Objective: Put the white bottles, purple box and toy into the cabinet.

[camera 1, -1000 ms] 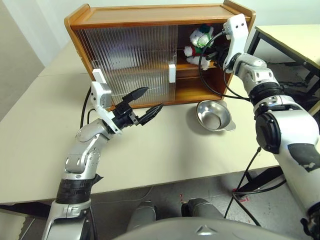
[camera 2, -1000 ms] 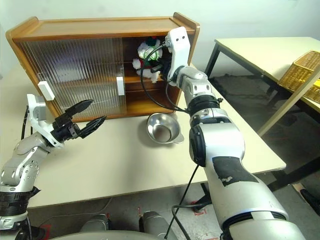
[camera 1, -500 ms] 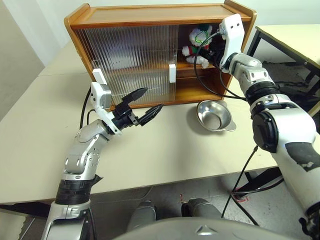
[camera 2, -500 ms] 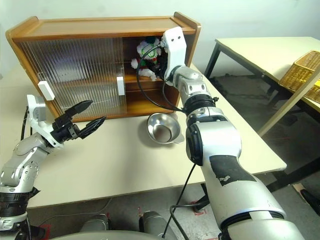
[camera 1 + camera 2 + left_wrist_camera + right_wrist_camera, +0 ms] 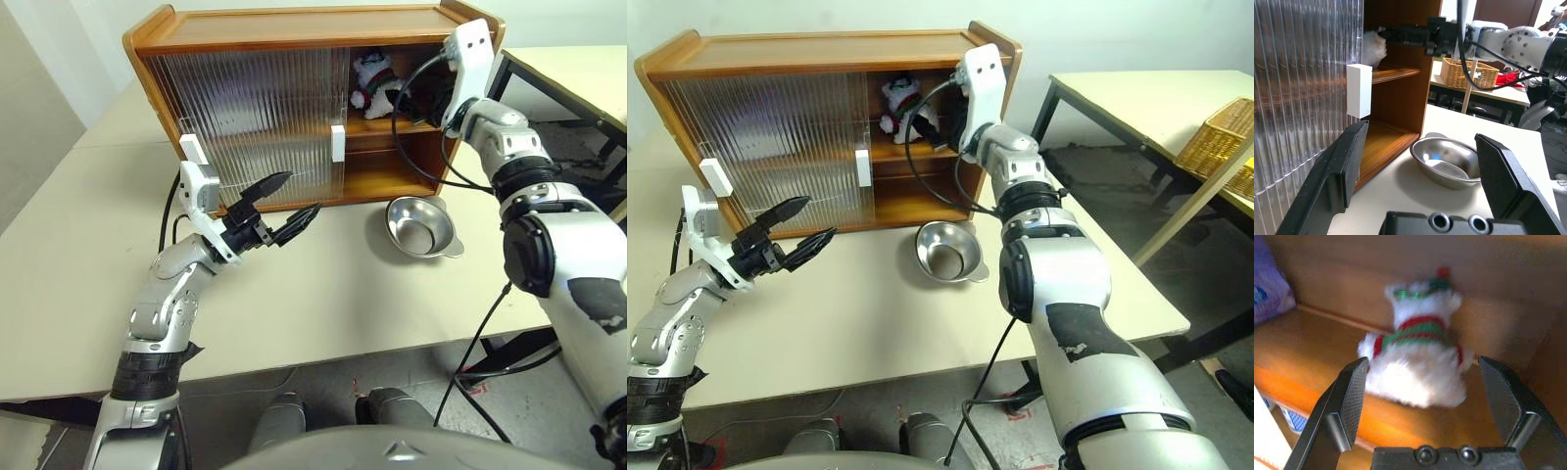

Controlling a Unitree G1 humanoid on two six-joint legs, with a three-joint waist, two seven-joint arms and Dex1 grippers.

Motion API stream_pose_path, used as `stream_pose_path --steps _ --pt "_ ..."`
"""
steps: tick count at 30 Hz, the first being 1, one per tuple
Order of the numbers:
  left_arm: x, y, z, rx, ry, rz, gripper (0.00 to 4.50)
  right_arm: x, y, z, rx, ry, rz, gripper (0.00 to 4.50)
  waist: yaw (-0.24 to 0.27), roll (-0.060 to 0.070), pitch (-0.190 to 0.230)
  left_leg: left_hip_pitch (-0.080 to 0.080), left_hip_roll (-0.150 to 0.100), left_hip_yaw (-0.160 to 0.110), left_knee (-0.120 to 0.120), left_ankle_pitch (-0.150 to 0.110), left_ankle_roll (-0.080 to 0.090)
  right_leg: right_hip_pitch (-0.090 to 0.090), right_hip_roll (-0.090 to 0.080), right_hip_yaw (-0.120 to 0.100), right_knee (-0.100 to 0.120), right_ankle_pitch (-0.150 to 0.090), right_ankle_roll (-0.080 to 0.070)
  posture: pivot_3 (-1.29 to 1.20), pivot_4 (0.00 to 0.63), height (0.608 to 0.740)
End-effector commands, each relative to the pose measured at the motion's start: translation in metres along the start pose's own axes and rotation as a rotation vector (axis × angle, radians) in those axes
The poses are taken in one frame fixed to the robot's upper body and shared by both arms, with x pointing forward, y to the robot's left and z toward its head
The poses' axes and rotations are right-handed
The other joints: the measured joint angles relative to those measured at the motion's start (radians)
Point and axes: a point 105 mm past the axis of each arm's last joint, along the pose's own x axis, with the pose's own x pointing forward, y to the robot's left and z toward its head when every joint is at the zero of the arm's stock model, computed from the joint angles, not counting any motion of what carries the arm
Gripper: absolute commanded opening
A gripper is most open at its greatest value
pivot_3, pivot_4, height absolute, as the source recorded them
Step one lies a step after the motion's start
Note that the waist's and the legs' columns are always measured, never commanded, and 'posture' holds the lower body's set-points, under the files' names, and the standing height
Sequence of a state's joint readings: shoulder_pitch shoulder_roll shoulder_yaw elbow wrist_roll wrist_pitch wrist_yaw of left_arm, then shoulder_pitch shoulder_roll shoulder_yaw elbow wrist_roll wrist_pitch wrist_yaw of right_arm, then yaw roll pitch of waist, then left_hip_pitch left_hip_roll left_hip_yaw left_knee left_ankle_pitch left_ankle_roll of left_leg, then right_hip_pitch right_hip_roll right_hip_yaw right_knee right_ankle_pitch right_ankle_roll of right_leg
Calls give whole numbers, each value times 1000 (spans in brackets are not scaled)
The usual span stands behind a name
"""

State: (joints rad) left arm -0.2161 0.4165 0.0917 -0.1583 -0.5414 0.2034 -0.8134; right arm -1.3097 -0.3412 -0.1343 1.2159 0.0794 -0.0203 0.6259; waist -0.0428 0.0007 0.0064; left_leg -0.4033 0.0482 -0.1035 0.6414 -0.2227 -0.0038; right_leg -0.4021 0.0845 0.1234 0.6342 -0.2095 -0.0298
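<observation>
The toy (image 5: 1418, 362), a white plush snowman with a red-and-green scarf, stands on the upper shelf inside the cabinet (image 5: 294, 29), at its uncovered right end. My right gripper (image 5: 416, 98) is inside that opening just in front of the toy, open, with its fingers on either side and apart from it. The purple box (image 5: 1266, 289) lies on the same shelf, deeper to one side. The white bottles are partly in view on the lower shelf. My left gripper (image 5: 299, 194) hovers open and empty over the table, in front of the ribbed doors.
An empty metal bowl (image 5: 421, 227) sits on the table in front of the cabinet's open end. A black cable loops from my right wrist across the opening. White handles (image 5: 337, 143) stick out from the sliding doors. A second table with a wicker basket (image 5: 1220, 137) stands to the right.
My right gripper has opened and let go of the toy, which now rests on the upper shelf further in. The left arm has not moved.
</observation>
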Motion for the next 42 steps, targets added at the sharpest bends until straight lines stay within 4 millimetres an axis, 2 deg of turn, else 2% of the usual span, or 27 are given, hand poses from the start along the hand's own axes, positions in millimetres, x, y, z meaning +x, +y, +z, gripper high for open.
stream_pose_path --steps 1,4,8,11,13,14,18,20,23,26,31,34,38,42 --pt "3 -5 -2 1 6 -23 4500 -9 -2 -1 13 -13 43 4452 0 0 0 0 0 0 0 0 0 0 0 0 0 0 0 -56 0 740" --pt "4 -6 -2 -2 6 -26 4500 -19 0 -7 19 -15 92 4452 -1 0 0 1 0 0 0 0 0 1 0 0 0 0 0 -60 0 740" --pt "4 -5 -3 -4 9 -29 4500 -47 8 -15 78 -43 184 4452 -1 0 0 1 0 1 1 1 1 3 0 0 0 0 1 -64 0 740" --pt "3 -4 -3 -3 13 -33 4500 -68 10 -19 166 -54 179 4452 -1 0 0 2 -2 2 2 1 2 4 1 0 0 0 2 -69 0 740" --pt "2 -3 -3 -3 14 -34 4500 -86 12 -24 248 -51 182 4452 -1 0 0 5 -6 4 3 1 2 7 2 0 0 -1 5 -68 0 740" --pt "2 -3 -3 -3 14 -34 4500 -94 14 -26 283 -47 188 4452 -1 -1 0 5 -7 4 3 2 2 8 2 0 0 -5 12 -68 0 740" --pt "-1 -3 -4 -7 17 -28 4500 -124 6 -43 422 -9 111 4452 -1 -2 1 13 -8 4 5 2 2 16 4 1 0 -6 14 -70 8 740" --pt "-1 -4 -5 -11 17 -28 4500 -138 7 -58 573 30 106 4452 -2 -3 1 19 -8 3 5 1 2 22 4 1 0 -6 14 -70 11 740" --pt "-1 -5 -5 -14 17 -28 4500 -151 7 -72 724 62 89 4452 -3 -3 2 23 -8 1 4 0 0 26 4 2 -1 -6 14 -70 11 740" --pt "-1 -4 -5 -14 16 -26 4500 -159 1 -84 848 63 38 4452 -6 -2 2 23 -8 -2 3 -7 -13 25 3 2 -1 -6 14 -68 16 740" --pt "-2 -5 -4 -12 18 -21 4500 -172 -7 -110 1025 95 -59 4452 -5 -2 3 22 -7 -6 1 -8 -14 23 2 2 -1 -7 15 -56 23 740" --pt "-3 -5 -3 -12 19 -17 4500 -180 -3 -121 1094 132 -57 4452 -2 -1 3 19 -7 -8 0 -8 -14 21 1 2 -1 -10 16 -49 28 740" --pt "-5 -6 -4 -15 22 -7 4500 -201 10 -149 1182 238 -60 4452 3 -1 3 14 -8 -8 0 -5 -9 17 2 1 0 -15 17 -42 32 740" --pt "-6 -7 -3 -15 23 -5 4500 -218 14 -167 1266 283 -85 4452 10 -1 4 12 -8 -6 0 -7 -10 16 2 2 0 -22 19 -39 34 740"
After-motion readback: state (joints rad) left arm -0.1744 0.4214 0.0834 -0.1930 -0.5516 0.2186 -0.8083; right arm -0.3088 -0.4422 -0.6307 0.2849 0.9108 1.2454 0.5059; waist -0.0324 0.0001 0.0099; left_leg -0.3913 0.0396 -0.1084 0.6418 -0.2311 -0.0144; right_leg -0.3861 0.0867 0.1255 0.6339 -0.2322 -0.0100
